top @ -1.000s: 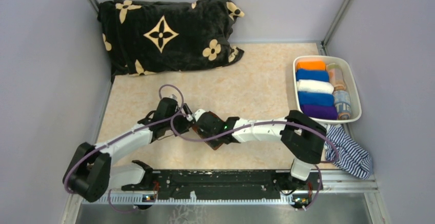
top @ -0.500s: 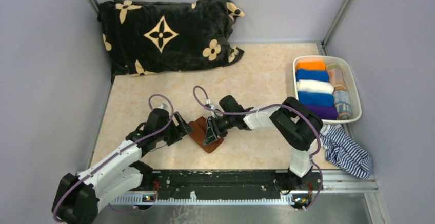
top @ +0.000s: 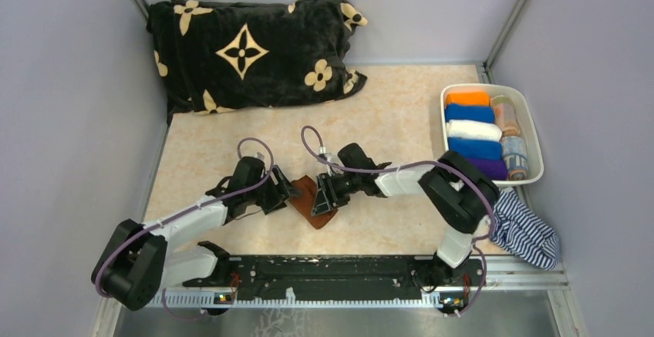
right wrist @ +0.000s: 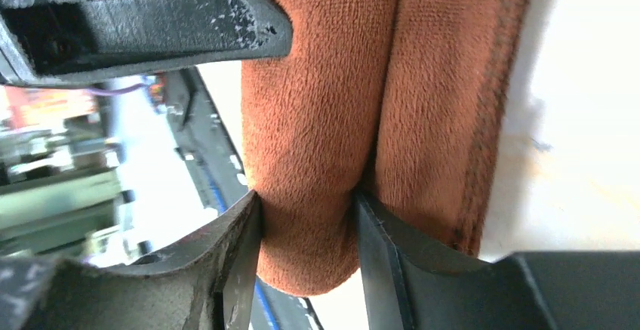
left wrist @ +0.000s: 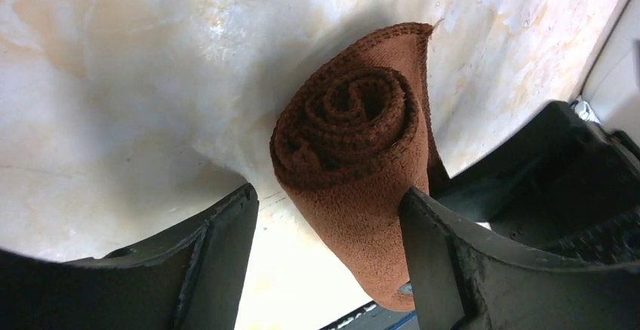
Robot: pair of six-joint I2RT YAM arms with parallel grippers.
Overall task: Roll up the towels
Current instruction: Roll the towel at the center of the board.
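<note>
The right fingers (right wrist: 392, 269) pinch the rolled brown towel (right wrist: 317, 156).

A robot lab: grey walls (top: 69, 82) box in a table (top: 401, 106), with a left arm (top: 185, 215) and right arm (top: 405, 176) bolted on.

From above, the brown towel (top: 305, 197) is partly covered. The left end effector (top: 284, 194) and the right end effector (top: 322, 198) crowd it from either side, leaving a good part of it in sight. In the left wrist view the roll's lower end sinks behind a finger (left wrist: 438, 269), and both fingers run off the bottom edge. The right wrist view cuts the cloth at its top edge. Its left background is a blur, and the dark bar (right wrist: 143, 20) across the upper left is probably the other end effector. In the tray (top: 534, 138), the two printed rolls (top: 514, 152) are too small to read. The right arm's elbow (top: 463, 194) hides part of the striped cloth (top: 532, 237).
</note>
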